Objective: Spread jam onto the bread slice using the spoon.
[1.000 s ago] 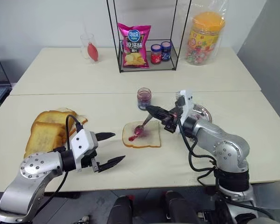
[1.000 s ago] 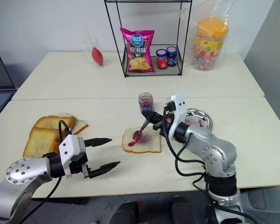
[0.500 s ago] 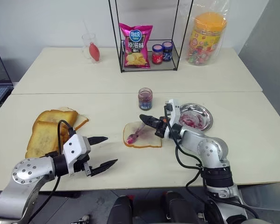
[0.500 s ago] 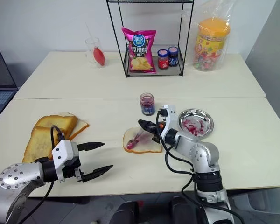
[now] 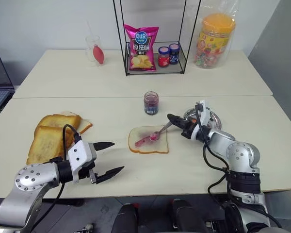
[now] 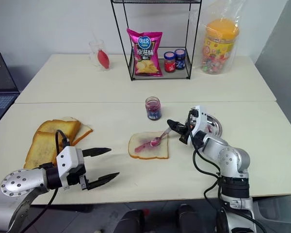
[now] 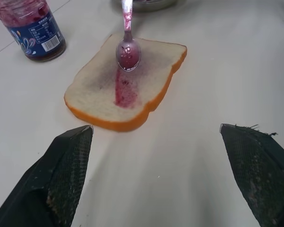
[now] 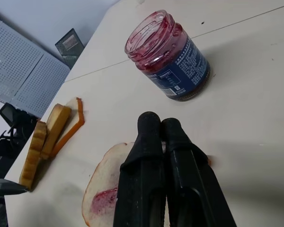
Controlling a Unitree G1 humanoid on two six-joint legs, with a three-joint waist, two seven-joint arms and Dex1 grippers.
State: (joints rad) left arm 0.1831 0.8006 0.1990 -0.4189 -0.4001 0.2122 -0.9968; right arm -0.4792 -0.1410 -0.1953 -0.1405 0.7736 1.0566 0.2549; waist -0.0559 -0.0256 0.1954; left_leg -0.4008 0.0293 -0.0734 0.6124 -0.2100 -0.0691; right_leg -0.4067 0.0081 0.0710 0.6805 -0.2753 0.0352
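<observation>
- Right gripper (image 5: 170,118) jaws clenched on spoon (image 5: 157,133) handle end; bowl resting on bread slice (image 5: 148,141), mid table (image 5: 102,107).
- Left gripper (image 5: 108,158) jaws released, empty, well apart.
- Spoon: stiff, slim, likely slippery; best gripped high on handle.
- Bread: soft, tears easily.
- Jam (image 7: 124,90): sticky streak on the bread.
- Jam jar (image 5: 150,103) just beyond.

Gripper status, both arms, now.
Left gripper: open, holding nothing, apart from the bread slice.
Right gripper: shut on the spoon, whose bowl is over the slice.
</observation>
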